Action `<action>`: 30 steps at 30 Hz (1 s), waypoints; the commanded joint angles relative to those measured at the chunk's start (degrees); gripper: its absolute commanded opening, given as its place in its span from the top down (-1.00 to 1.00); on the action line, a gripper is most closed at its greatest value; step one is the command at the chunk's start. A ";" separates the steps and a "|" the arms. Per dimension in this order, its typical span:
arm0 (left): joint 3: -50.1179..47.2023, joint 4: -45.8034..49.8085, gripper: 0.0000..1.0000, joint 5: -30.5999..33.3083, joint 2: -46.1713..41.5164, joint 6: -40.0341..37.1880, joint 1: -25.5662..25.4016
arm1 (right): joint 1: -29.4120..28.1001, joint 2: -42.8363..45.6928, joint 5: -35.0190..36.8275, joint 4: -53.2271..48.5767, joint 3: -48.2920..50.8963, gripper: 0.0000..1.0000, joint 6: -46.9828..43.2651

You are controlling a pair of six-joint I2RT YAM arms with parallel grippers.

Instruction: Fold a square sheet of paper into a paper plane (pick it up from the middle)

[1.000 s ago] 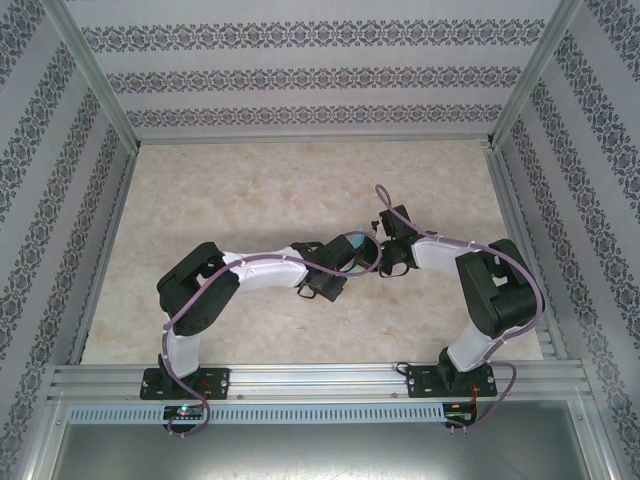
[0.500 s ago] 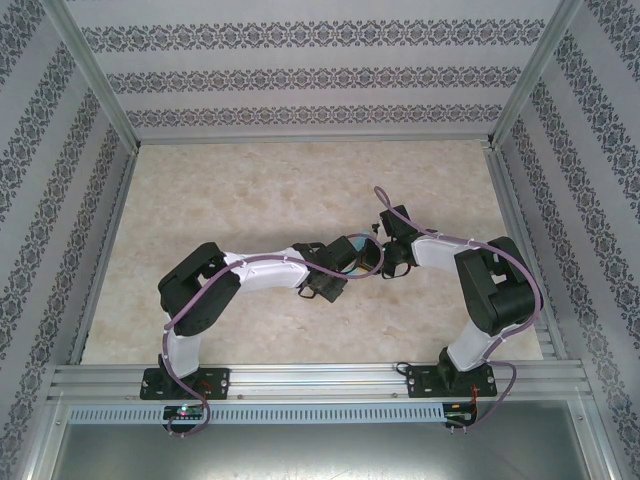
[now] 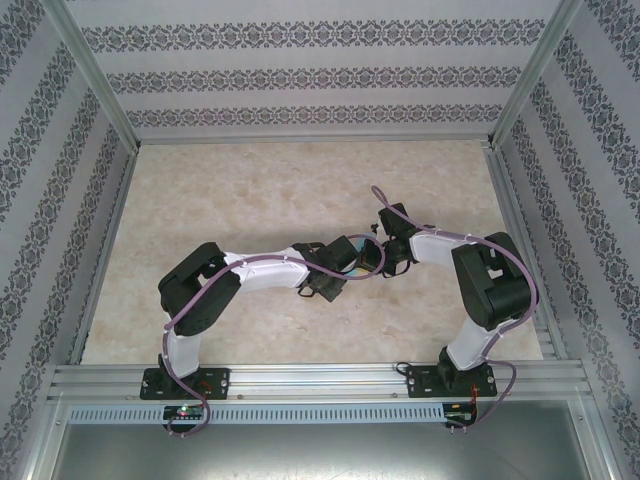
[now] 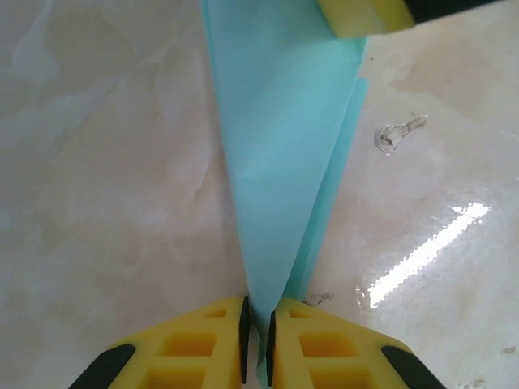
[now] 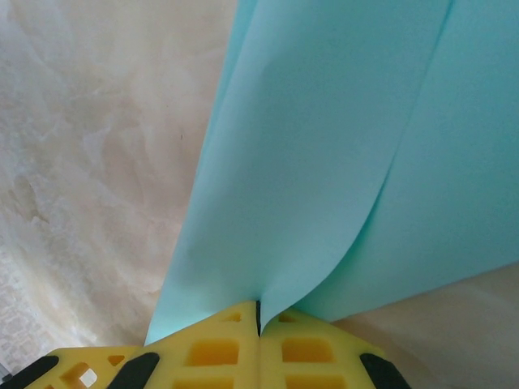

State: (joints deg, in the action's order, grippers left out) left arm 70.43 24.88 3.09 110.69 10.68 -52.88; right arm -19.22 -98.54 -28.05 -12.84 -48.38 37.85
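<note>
**Right arm nudges left while both grippers pinch the paper plane**

Compared with a second ago, the right arm's elbow and wrist have crept slightly left and away from the bases in the top view, closing in on the left arm. The left arm has hardly changed.

The left gripper (image 4: pixel 258 324) has its yellow jaws drawn almost together, clamped on the narrow tip of the paper plane (image 4: pixel 276 162). From that pinch the turquoise paper widens steadily away from the gripper, so the point faces the left wrist and the broad end lies far from it. A second layer shows as a thin strip along the right edge of the upper one. At the broad end one yellow finger (image 4: pixel 361 16) of the right gripper sits on the paper.

The right gripper (image 5: pixel 259 320) has its jaws pressed together on the paper's edge. From there two layers fan outward in soft curves, the left layer standing steeper than the right.

The plane's long axis therefore runs from one gripper to the other. In the top view that line lies roughly left to right across the middle of the table, where the two wrists meet. Whether the paper rests on the marbled tabletop (image 4: pixel 105 162) or hangs just above it I cannot tell.

A small clear scrap (image 4: pixel 397 134) lies on the tabletop just beside the plane's right edge.
</note>
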 commanded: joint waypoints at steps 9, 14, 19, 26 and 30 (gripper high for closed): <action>-1.53 4.49 0.65 -0.19 1.63 -4.64 -0.64 | 1.36 -3.47 7.72 -4.43 -3.20 1.00 -2.67; -1.40 4.47 0.64 -0.23 1.57 -5.07 -0.64 | 1.41 -4.09 8.51 -5.09 -3.31 1.00 -2.84; -1.09 3.76 0.59 -3.58 0.10 -4.35 -0.64 | 1.35 -5.23 9.33 -5.91 -3.54 1.00 -2.99; -0.82 3.99 0.45 -4.28 -3.41 -3.83 -0.38 | 1.31 -5.52 10.82 -7.45 -3.46 1.00 -3.60; -1.42 3.32 0.38 -7.10 -6.01 -3.26 0.22 | 1.27 -5.67 11.13 -7.55 -3.35 1.00 -3.61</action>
State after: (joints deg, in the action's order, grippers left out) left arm 69.71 26.68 -0.89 108.12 8.73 -52.77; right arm -18.85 -101.03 -25.78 -17.69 -52.77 34.92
